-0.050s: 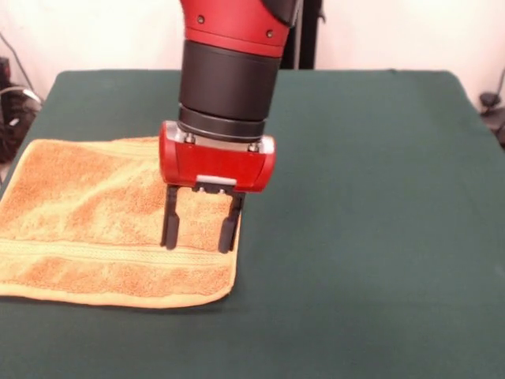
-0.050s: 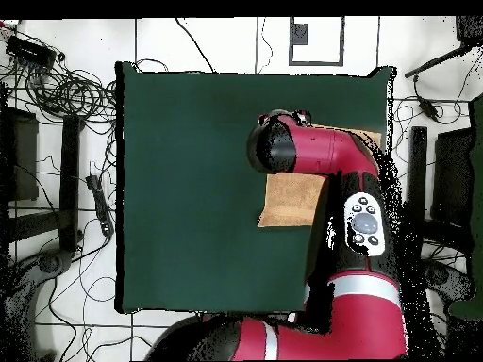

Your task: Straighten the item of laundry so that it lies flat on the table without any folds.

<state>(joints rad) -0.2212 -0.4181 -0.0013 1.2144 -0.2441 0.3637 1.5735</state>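
Towel [image 1: 87, 229]: golden-orange terry, spread near one side edge of the desk [image 1: 363, 237]; woven band runs along its front edge; surface mildly rumpled, no clear fold seen.
Hand [image 1: 199, 229]: open, two black fingers pointing down, tips well above the cloth.
Key relation: hand stands over the towel's corner nearest desk centre; the rest of the cloth stretches sideways toward the desk edge.
Overhead: arm hides most of the towel.
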